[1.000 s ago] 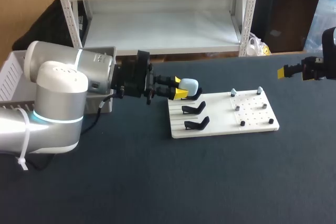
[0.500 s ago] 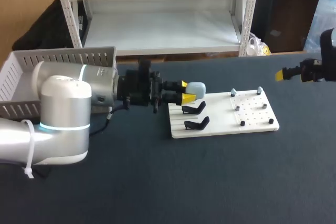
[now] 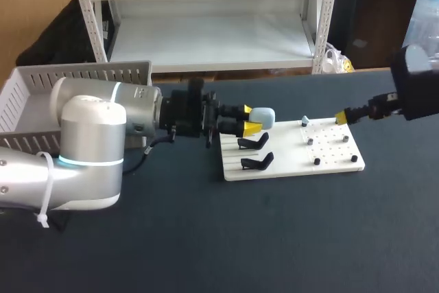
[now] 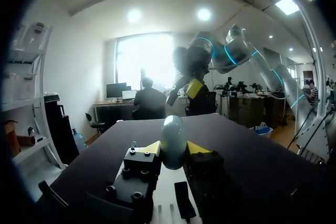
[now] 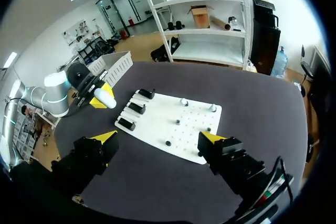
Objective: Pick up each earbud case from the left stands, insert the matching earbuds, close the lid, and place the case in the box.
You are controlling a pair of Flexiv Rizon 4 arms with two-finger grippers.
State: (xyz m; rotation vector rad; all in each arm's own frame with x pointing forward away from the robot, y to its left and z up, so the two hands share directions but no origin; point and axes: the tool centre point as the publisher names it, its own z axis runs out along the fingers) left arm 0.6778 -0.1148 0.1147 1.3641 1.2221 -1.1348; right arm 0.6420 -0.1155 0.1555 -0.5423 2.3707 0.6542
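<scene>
Head view shows the left end effector clamped on the pale blue earbud case, one yellow tip against each of two opposite sides. It holds the case in the air just over the far left corner of the white board, above the two bare black stands. The case juts out past the fingertips, its long axis running on along the fingers toward the board's right half. Whether its lid is up or down I cannot tell from here, though the rounded outline in the left wrist view suggests it is down. The small pieces on the pegged right half of the board are too small to make out, but I take them for the earbuds. They lie to the right of the case, apart from it, with bare board between. The right end effector is the nearer one to them. It hangs over the board's far right corner, and its own wrist view shows its fingers wide apart with nothing between them, looking down on the whole board. So the coming move likely turns on bringing the case and an earbud together across that gap. The slotted white box stands on the desk well to the left, behind the left arm.
</scene>
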